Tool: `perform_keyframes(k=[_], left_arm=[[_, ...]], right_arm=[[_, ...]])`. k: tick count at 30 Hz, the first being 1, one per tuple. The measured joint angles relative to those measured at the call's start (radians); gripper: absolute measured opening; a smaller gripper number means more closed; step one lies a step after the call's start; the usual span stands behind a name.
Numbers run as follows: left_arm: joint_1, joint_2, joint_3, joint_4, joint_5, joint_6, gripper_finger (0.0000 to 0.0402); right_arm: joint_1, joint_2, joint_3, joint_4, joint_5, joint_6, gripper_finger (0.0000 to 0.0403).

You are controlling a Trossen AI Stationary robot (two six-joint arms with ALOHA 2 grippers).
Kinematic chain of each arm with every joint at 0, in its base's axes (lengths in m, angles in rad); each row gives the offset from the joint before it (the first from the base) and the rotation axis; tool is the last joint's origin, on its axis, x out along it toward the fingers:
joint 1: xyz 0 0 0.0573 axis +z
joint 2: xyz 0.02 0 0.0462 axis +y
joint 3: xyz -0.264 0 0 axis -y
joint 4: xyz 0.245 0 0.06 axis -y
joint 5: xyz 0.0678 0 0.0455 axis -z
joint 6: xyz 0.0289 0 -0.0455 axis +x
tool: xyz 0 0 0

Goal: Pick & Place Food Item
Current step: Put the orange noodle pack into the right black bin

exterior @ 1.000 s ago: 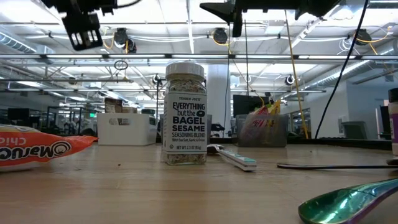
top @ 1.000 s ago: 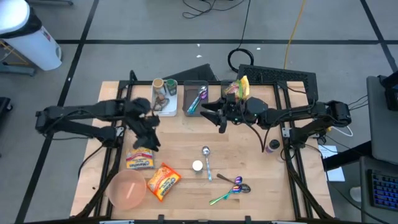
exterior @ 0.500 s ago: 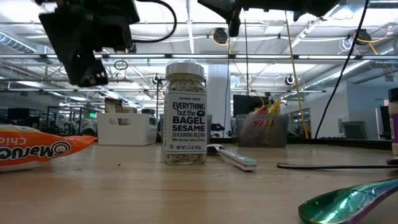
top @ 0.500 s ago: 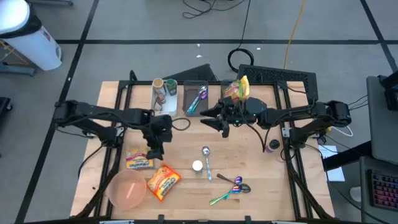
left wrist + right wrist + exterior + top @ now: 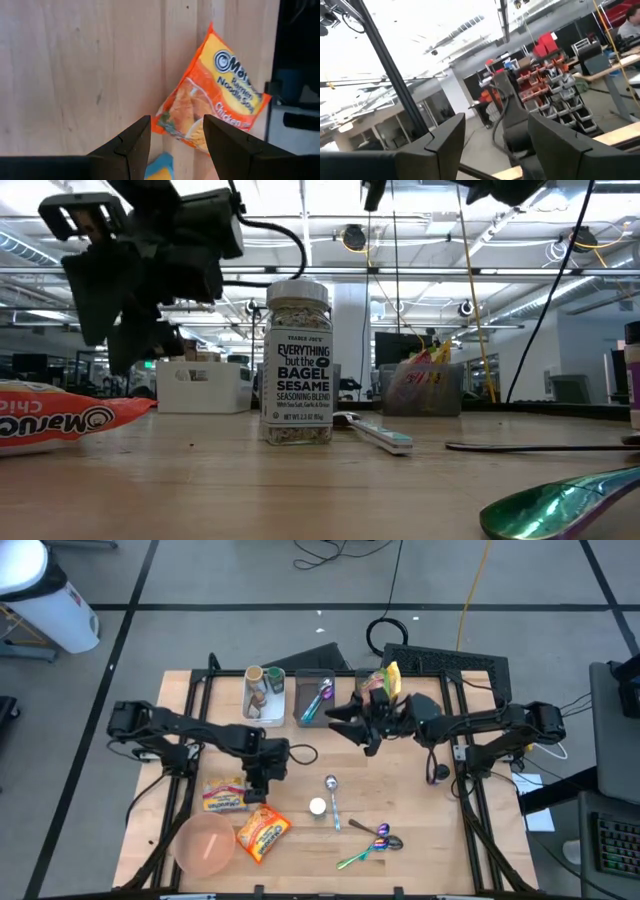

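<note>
The left gripper point(image 5: 256, 789) hovers directly over the orange ramen packet point(image 5: 226, 797), fingers spread and holding nothing; its wrist view shows both fingers framing one corner of the ramen packet point(image 5: 212, 97) rather than its middle. The ramen packet lies flat on the table point(image 5: 400, 790), just beside a yellow packet point(image 5: 263, 830) and near the pink bowl point(image 5: 207, 844). The right gripper point(image 5: 352, 727) waits raised, well apart from the ramen packet, near the bins, fingers apart and unloaded.

Risks, as judgements:
- Descent off-centre: the fingers may pinch only the film edge, and the packet may slip or tear.
- A flat, thin packet may let the fingertips strike the table.
- Drift toward the yellow packet may drag it along.
</note>
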Motion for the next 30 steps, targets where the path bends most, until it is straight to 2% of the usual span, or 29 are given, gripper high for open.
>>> perform_keyframes(k=[13, 26, 30], left_arm=[[-0.007, 0.171, 0.000, 0.030, 0.117, 0.045, 0.0188], [-0.052, 0.191, 0.000, 0.053, 0.139, 0.051, 0.0188], [-0.052, 0.191, 0.000, 0.053, 0.138, 0.050, 0.0166]], right_arm=[[-0.003, 0.001, 0.000, 0.007, -0.001, 0.026, 0.0210], [-0.003, 0.001, 0.000, -0.016, -0.001, 0.024, 0.0210], [-0.003, 0.001, 0.000, -0.029, -0.001, 0.017, 0.0210]])
